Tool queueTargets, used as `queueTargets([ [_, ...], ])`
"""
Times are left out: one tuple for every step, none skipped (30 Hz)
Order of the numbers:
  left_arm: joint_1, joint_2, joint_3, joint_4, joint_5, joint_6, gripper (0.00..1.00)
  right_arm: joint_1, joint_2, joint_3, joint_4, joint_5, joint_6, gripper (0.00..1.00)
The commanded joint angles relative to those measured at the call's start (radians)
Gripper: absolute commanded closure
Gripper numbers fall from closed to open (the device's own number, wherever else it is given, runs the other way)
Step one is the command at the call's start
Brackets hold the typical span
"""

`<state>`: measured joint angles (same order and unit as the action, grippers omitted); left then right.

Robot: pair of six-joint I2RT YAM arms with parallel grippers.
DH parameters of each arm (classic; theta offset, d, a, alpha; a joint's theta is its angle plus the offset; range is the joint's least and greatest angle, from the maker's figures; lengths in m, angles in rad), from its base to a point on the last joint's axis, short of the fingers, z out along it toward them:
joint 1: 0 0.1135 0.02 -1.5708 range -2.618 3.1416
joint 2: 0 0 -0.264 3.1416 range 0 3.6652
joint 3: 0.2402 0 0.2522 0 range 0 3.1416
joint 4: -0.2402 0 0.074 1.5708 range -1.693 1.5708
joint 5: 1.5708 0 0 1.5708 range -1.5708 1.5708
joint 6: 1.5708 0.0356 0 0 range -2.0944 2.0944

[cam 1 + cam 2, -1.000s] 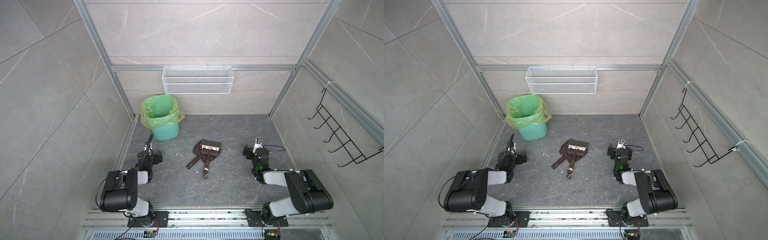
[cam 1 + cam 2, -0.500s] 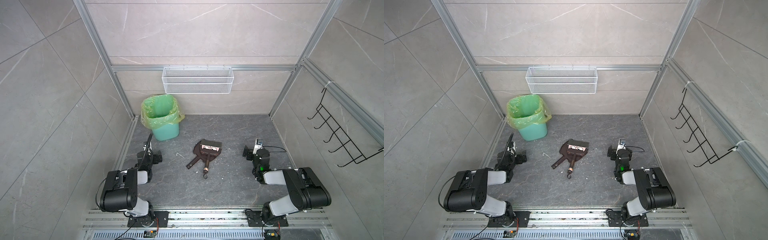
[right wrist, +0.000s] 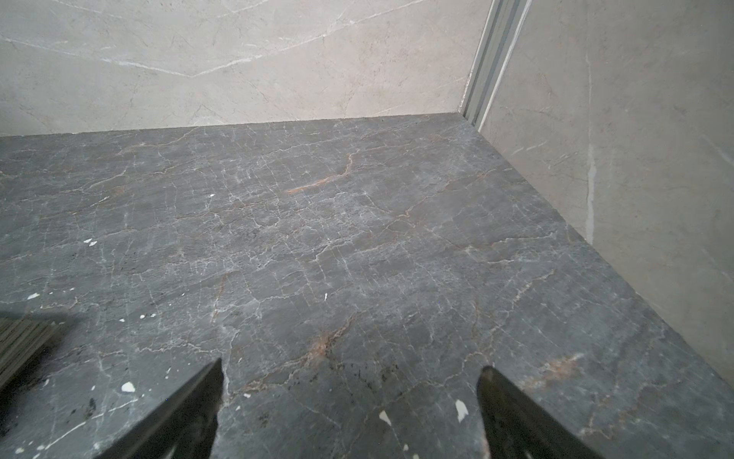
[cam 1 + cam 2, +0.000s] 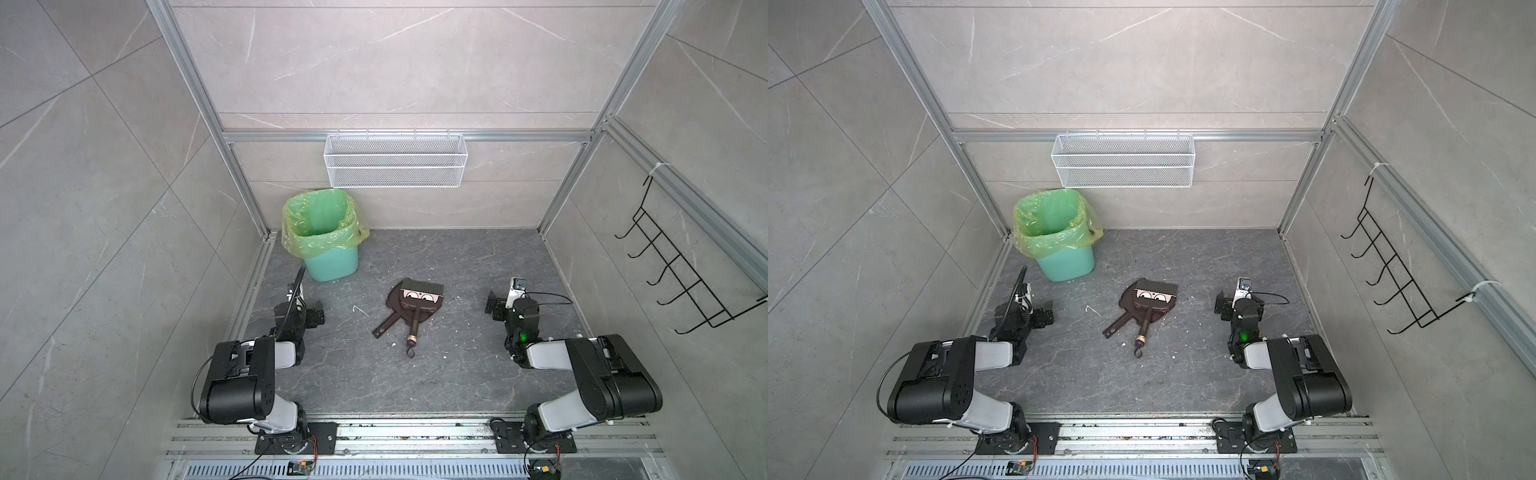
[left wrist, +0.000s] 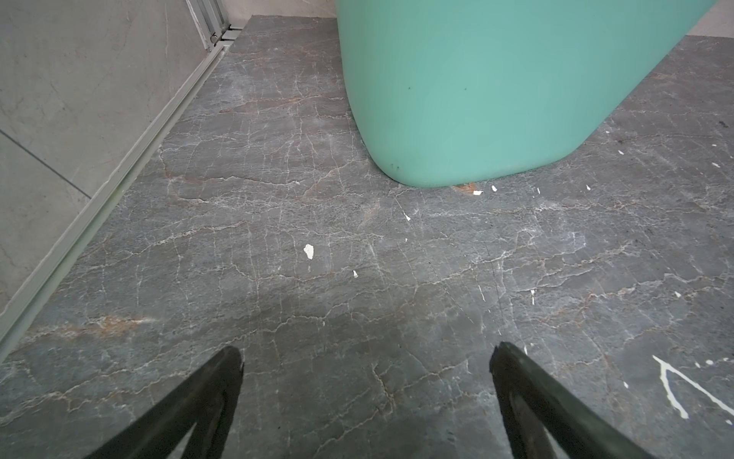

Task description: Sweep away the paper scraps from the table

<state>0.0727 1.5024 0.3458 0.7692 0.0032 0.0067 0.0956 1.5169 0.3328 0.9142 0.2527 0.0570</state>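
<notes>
mint-green plastic bin with yellow-green bag liner (image 4: 332, 266): upright, back left | dark brown plastic dustpan (image 4: 397, 306): flat, centre | brown hand brush with cartoon eyes (image 4: 419, 293): lying on dustpan | white wire-mesh basket (image 4: 395, 166): back wall | black wire hook rack (image 4: 681, 286): right wall | tiny white crumbs (image 5: 308, 251): scattered

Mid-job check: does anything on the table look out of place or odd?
Nothing looks spilled or damaged. Tiny white crumbs dot the table, several by the green bin. The brush lies across the dustpan mid-table.
</notes>
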Motion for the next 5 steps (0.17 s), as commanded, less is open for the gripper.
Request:
queueTargets([
  [0.006, -0.001, 0.025, 0.056, 0.012, -0.019, 0.00, -0.005, 0.002, 0.008, 0.009, -0.012, 0.011, 0.00],
  [0.006, -0.002, 0.025, 0.056, 0.013, -0.018, 0.00, -0.005, 0.001, 0.008, 0.010, -0.012, 0.012, 0.00],
  [0.006, -0.001, 0.025, 0.057, 0.012, -0.019, 0.00, -0.006, 0.002, 0.008, 0.011, -0.012, 0.010, 0.00],
  [0.006, -0.001, 0.025, 0.055, 0.013, -0.018, 0.00, -0.005, 0.001, 0.008, 0.012, -0.012, 0.009, 0.00],
  [0.006, -0.001, 0.026, 0.056, 0.012, -0.019, 0.00, -0.006, 0.002, 0.006, 0.014, -0.012, 0.008, 0.00],
])
